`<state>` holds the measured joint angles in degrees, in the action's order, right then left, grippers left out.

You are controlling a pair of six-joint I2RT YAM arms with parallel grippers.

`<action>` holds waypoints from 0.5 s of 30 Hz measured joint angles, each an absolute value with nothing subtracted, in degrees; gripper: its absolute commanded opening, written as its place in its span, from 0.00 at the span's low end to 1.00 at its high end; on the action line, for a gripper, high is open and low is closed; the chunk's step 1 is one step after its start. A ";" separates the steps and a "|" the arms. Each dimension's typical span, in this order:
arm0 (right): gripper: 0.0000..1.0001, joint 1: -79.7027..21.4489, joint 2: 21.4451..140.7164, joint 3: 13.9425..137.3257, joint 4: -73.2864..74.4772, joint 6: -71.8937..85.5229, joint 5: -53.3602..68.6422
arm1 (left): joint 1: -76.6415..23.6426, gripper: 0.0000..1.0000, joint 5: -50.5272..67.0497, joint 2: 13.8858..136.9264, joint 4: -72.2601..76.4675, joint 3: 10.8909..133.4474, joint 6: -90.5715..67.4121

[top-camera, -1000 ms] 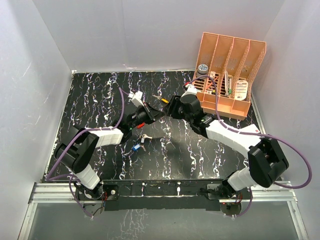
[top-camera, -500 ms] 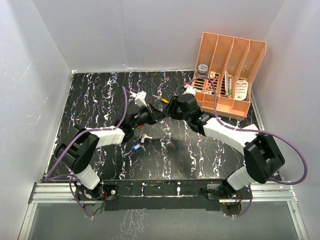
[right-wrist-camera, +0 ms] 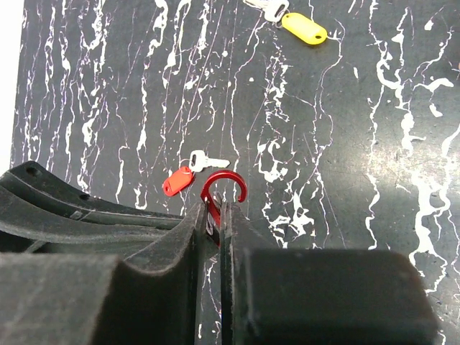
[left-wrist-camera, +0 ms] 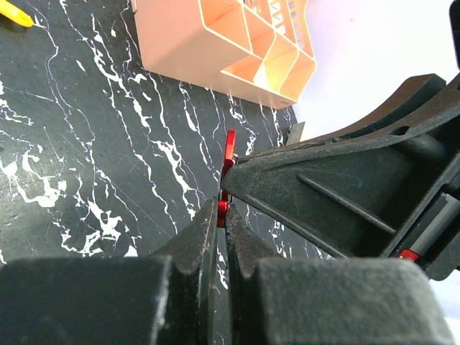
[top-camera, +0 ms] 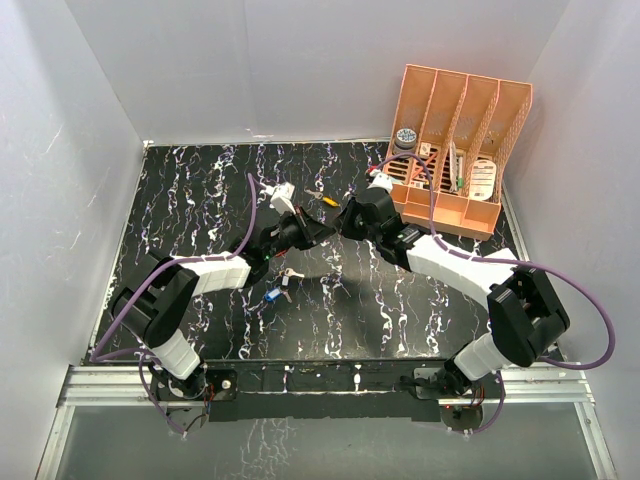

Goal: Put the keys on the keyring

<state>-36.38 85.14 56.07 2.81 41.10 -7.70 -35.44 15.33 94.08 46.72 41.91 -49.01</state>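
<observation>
Jaws of left gripper (left-wrist-camera: 221, 213), right gripper (right-wrist-camera: 213, 213) both pinch keyring (right-wrist-camera: 223, 177), loop protruding beyond tips.

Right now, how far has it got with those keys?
Done: the keyring is off the table. In hand: left gripper and right gripper both pinch it, no key visibly on it. Left: the red key, yellow key and blue key lie on the table.

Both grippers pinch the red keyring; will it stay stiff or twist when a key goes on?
Probably stiff: the keyring shows a clean arc where the right gripper pinches it. It looks thin edge-on at the left gripper, so it may pivot or slip in the grip.
</observation>
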 measured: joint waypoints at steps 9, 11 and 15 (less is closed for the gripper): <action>0.01 -36.38 85.14 56.07 3.11 41.06 -8.67 | -35.44 0.23 15.00 94.00 46.11 42.46 -48.53; 0.01 -36.38 85.14 56.07 3.09 41.08 -8.84 | -35.44 0.34 14.96 93.93 46.00 42.46 -48.23; 0.00 -36.38 85.12 56.07 2.83 41.01 -9.69 | -35.55 0.49 14.70 93.47 44.99 42.46 -47.90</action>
